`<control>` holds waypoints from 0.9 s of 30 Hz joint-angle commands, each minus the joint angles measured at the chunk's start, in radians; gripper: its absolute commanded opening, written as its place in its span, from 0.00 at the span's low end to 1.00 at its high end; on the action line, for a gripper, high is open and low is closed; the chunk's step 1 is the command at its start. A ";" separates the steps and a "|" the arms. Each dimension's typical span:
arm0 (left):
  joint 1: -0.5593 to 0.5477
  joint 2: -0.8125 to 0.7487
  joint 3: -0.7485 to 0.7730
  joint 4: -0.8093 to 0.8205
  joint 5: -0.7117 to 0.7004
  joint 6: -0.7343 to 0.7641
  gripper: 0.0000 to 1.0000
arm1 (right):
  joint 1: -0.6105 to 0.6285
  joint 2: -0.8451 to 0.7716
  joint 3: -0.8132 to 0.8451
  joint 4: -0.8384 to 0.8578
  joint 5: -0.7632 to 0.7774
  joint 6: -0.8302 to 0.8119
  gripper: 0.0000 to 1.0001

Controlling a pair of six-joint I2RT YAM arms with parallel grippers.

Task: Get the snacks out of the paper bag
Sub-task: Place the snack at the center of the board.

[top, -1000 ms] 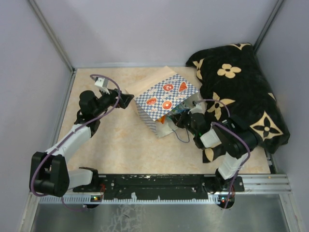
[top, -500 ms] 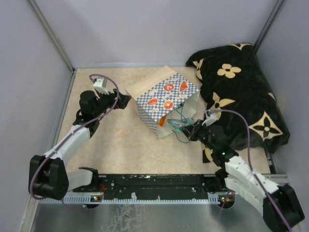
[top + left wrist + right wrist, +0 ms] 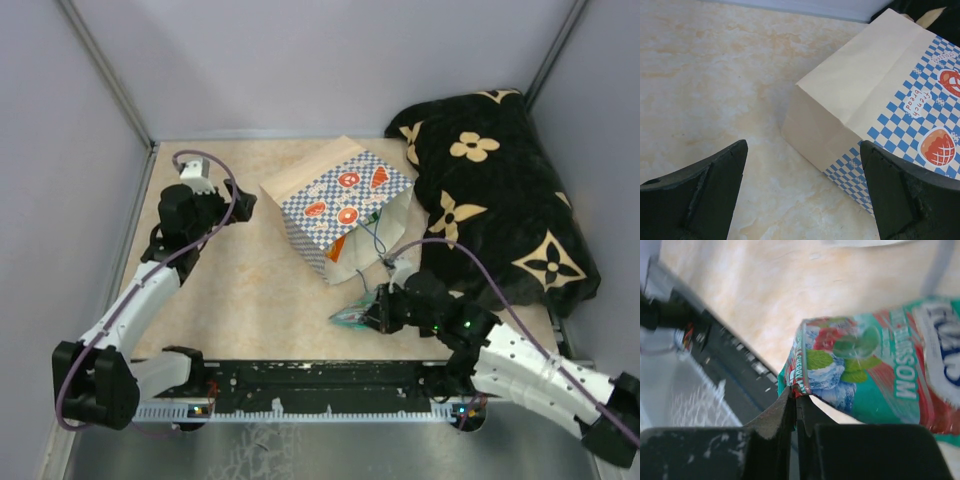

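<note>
The paper bag (image 3: pixel 340 200) lies on its side mid-table, tan with a blue-white checkered band, its mouth facing my right arm; it also shows in the left wrist view (image 3: pixel 875 95). An orange packet (image 3: pixel 338 248) peeks from the mouth. My right gripper (image 3: pixel 372 312) is shut on the corner of a teal snack packet (image 3: pixel 352 316), held low near the table's front edge. In the right wrist view the packet (image 3: pixel 875 370) shows mint leaves and ice, pinched at its edge by the gripper (image 3: pixel 797 395). My left gripper (image 3: pixel 243 203) is open and empty, just left of the bag.
A black cloth with cream flowers (image 3: pixel 500 190) fills the back right corner. The black base rail (image 3: pixel 330 380) runs along the front edge. Blue cord handles (image 3: pixel 375 240) trail from the bag's mouth.
My right gripper has pulled back from the bag's mouth toward the front edge with the teal packet in it. My left gripper has drawn slightly left, away from the bag.
</note>
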 commanded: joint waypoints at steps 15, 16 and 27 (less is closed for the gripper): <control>0.044 0.051 0.498 -0.634 -0.374 -0.063 0.99 | 0.405 0.857 0.888 0.281 -0.101 -0.410 0.07; 0.047 0.048 0.525 -0.645 -0.373 -0.063 0.99 | 0.386 0.915 0.947 0.321 -0.139 -0.392 0.07; 0.031 -0.005 0.319 -0.633 -0.299 -0.172 0.99 | 0.319 0.890 0.470 0.585 -0.120 -0.233 0.99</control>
